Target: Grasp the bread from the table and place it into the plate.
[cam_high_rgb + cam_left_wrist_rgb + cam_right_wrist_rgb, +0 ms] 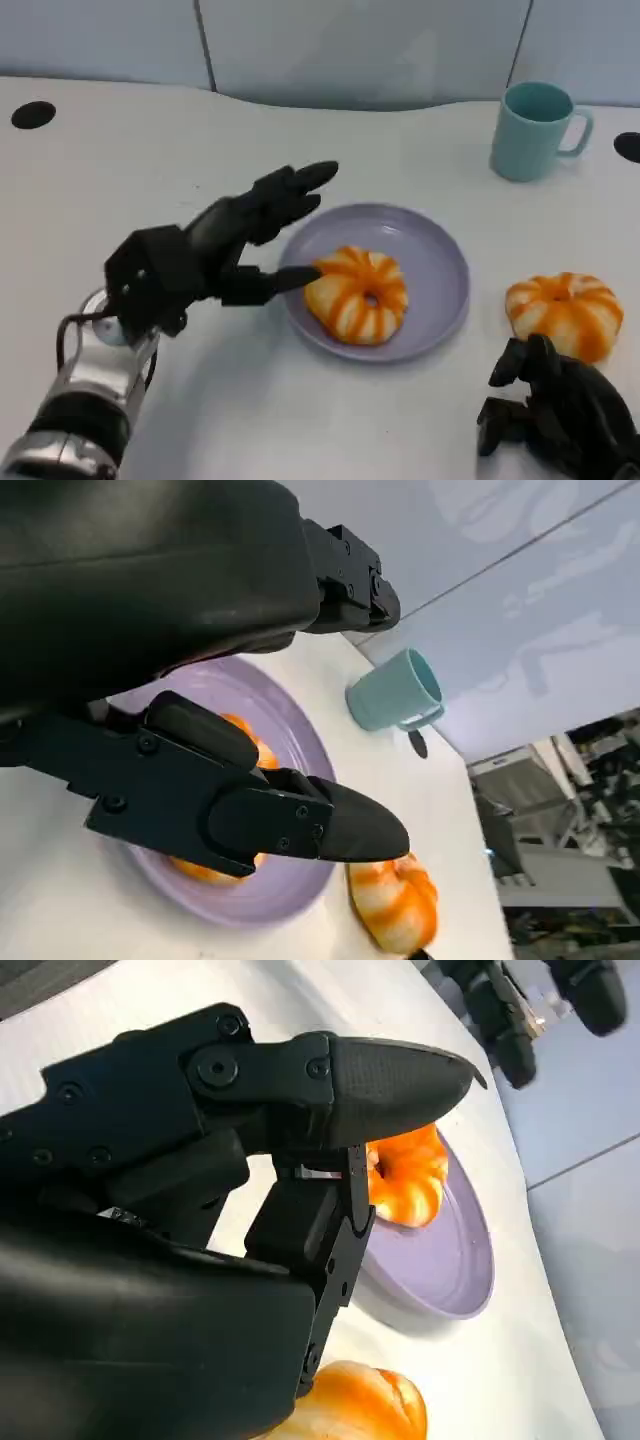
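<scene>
Left hand (250, 780) spread above bread (235, 770) in plate (290, 730).

Probably lab: white table (120, 180), plain grey partition panels (350, 45).

Teal mug (533, 130) stands upright on the white surface (120, 180), handle to the right. 2 black round holes, (33, 115) and (629, 146), sit near the surface's side edges.
</scene>
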Motion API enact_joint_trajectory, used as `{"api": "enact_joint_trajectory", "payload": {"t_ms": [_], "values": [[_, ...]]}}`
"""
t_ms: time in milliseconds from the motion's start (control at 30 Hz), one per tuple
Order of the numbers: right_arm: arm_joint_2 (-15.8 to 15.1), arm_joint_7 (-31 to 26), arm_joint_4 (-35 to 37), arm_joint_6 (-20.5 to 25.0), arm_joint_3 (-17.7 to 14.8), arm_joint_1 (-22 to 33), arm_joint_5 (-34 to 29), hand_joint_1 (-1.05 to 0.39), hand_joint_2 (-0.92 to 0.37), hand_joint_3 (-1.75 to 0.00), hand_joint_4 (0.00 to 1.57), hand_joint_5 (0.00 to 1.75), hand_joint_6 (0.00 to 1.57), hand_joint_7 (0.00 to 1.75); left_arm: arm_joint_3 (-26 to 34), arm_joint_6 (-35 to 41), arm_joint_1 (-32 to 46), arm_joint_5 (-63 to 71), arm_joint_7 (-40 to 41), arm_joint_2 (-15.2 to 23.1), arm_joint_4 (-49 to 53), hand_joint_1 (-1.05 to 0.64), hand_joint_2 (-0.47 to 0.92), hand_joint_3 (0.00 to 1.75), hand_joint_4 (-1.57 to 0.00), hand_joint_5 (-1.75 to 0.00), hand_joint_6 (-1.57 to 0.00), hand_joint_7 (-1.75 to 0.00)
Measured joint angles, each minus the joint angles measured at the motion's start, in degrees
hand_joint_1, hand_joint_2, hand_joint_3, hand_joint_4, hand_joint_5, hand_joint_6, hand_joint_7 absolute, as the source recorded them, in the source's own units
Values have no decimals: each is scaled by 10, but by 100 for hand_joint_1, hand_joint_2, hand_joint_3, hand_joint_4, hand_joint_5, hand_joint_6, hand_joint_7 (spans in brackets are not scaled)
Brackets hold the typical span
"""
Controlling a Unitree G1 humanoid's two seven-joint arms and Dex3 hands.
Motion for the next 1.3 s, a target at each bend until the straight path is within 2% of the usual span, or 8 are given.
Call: {"api": "enact_joint_trajectory", "payload": {"t_ms": [267, 433, 500, 700, 800, 900, 1100, 1300], "values": [[-2, 6, 7, -5, 0, -3, -3, -45, -92, -49, 133, 114, 117, 109, 46, 57, 126, -100, -54, -35, -114, -69, 92, 30, -46, -34, -40, -12], [-2, 15, 12, -13, 0, -3, -5, -45, -92, -51, 134, 112, 121, 103, 95, 226, 220, -231, -59, -73, -243, -62, 92, 20, -61, -41, -57, -15], [-3, 17, 13, -14, -1, -4, -5, -45, -92, -51, 134, 112, 121, 103, 99, 286, 250, -243, -49, -77, -277, -50, 92, 25, -70, -87, -75, -31], [-5, 25, 17, -17, -2, -5, -6, -47, -92, -50, 132, 113, 121, 102, 126, 468, 316, -288, 56, -81, -405, -45, 89, 38, -81, -110, -85, -51], [-5, 32, 23, -23, -3, -6, -6, -47, -92, -47, 132, 113, 122, 100, 130, 478, 331, -278, 81, -86, -422, -44, 69, 78, -83, -116, -79, -74], [-5, 36, 27, -24, -5, -8, -4, -47, -92, -47, 132, 113, 123, 99, 133, 478, 337, -271, 101, -93, -422, -44, 60, 92, -79, -134, -76, -90], [-6, 34, 29, -23, -6, -11, -5, -46, -92, -49, 132, 113, 121, 100, 142, 477, 336, -256, 113, -100, -412, -44, 70, 65, -78, -151, -68, -128], [-9, 32, 35, -19, -8, -16, -4, -44, -92, -48, 131, 115, 118, 105, 156, 464, 329, -255, 113, -107, -380, -44, 71, 63, -82, -152, -67, -135]]}}
